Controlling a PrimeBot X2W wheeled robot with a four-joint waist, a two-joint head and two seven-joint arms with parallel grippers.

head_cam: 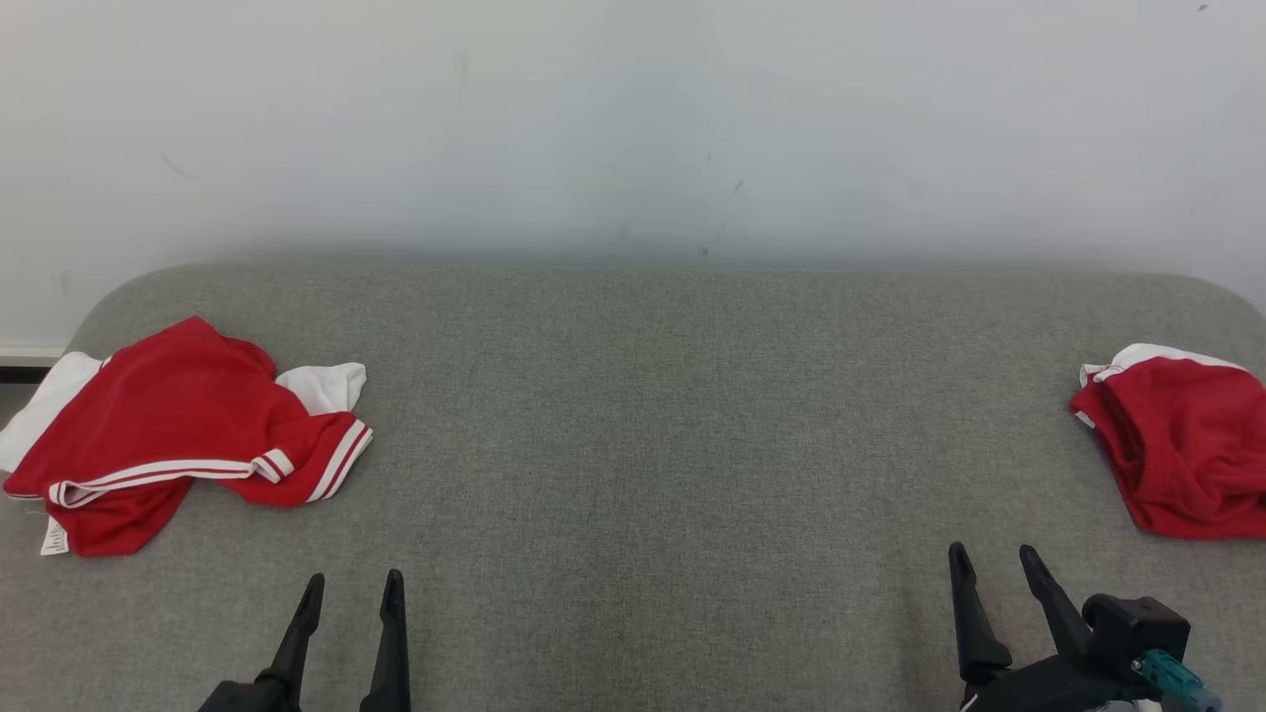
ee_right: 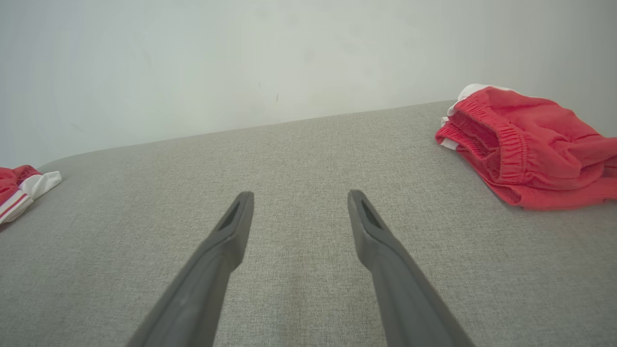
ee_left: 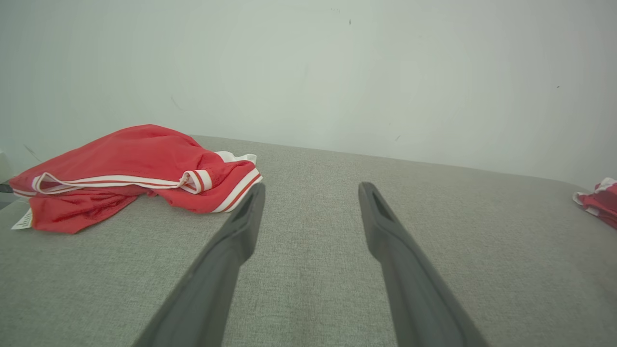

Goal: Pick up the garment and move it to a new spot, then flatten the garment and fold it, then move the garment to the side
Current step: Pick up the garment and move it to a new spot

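The garment (head_cam: 168, 425) lies crumpled at the far left of the grey table, red with white sleeves, striped trim and a small white label at its near corner. The left wrist view has it (ee_left: 120, 168) ahead and to the left, and the right wrist view catches its edge (ee_right: 19, 193). My left gripper (head_cam: 354, 585) stands open over bare cloth, just right of and nearer than the garment, touching nothing. Near the front right, my right gripper (head_cam: 992, 554) is open too, with nothing between its fingers.
A second red piece with an elastic waistband (head_cam: 1182, 445) lies bunched at the table's right edge, seen closer in the right wrist view (ee_right: 530, 144). The grey fabric table (head_cam: 653, 415) runs back to a pale wall (head_cam: 633, 119).
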